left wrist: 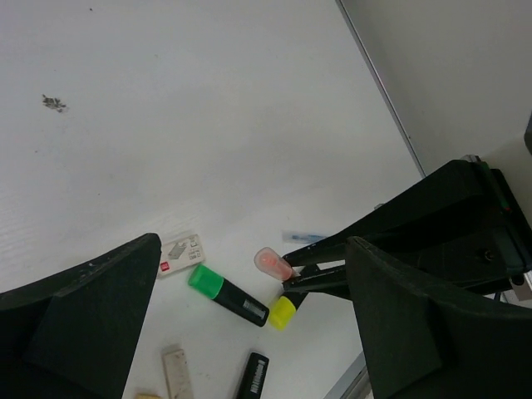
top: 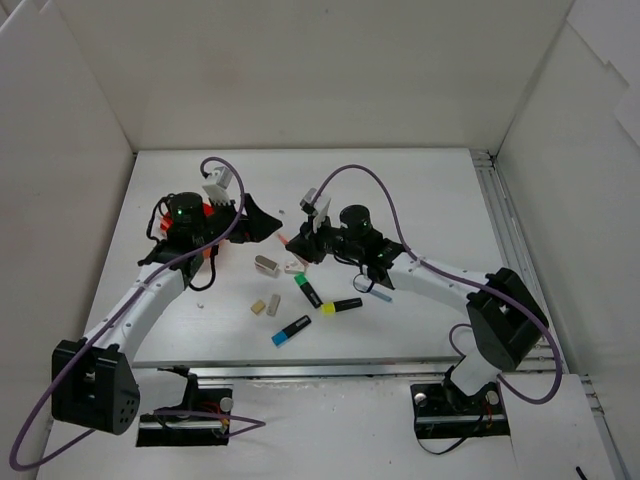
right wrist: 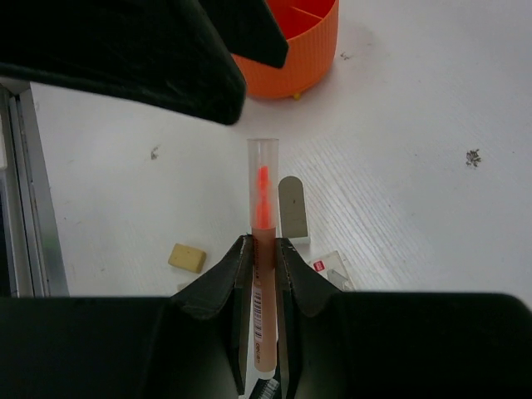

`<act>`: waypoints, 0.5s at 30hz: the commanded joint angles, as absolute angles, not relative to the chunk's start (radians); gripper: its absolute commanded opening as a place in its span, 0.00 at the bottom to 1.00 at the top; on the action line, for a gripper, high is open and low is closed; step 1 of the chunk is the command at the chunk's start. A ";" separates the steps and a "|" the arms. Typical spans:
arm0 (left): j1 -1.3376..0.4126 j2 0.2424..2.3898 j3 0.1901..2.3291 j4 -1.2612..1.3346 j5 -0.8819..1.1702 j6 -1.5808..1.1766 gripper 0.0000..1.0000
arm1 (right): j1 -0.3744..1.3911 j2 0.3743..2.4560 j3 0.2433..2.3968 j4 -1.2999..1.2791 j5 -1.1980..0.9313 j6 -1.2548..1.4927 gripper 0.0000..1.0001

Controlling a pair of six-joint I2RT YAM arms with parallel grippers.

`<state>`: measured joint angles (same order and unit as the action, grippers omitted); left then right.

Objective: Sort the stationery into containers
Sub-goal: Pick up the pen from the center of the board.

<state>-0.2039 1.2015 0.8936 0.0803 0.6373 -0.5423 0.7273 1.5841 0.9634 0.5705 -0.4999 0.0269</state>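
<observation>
The white desk (top: pixel 420 200) carried the orange holder (right wrist: pixel 299 58) at its far left, beneath the left arm. The left gripper (left wrist: pixel 253 249) hung with its jaws spread wide and nothing between them. The right gripper (right wrist: pixel 264 249) was clamped on a salmon-pink pen (right wrist: pixel 263 199), whose clear cap pointed toward the holder. A green-ended highlighter (left wrist: pixel 224 295), a yellow-ended highlighter (left wrist: pixel 283 313) and a blue-ended highlighter (top: pixel 291 331) lay between the arms, with a beige eraser (right wrist: pixel 187 258) nearby.

Overhead plus close wrists, sharing table (top: pixel 420 190)
</observation>
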 commanded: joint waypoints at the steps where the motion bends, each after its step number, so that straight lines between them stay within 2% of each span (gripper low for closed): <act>1: -0.228 1.235 0.917 0.221 0.687 -0.569 0.84 | 0.730 1.534 0.968 0.730 -0.514 0.080 0.00; 4: -0.250 1.261 0.919 0.226 0.680 -0.575 0.70 | 0.733 1.529 0.971 0.749 -0.494 0.089 0.00; 12: -0.270 1.278 0.884 0.305 0.680 -0.629 0.48 | 0.744 1.546 0.986 0.761 -0.436 0.091 0.00; 15: -0.290 1.287 0.885 0.314 0.678 -0.640 0.36 | 0.750 1.562 0.999 0.762 -0.431 0.084 0.00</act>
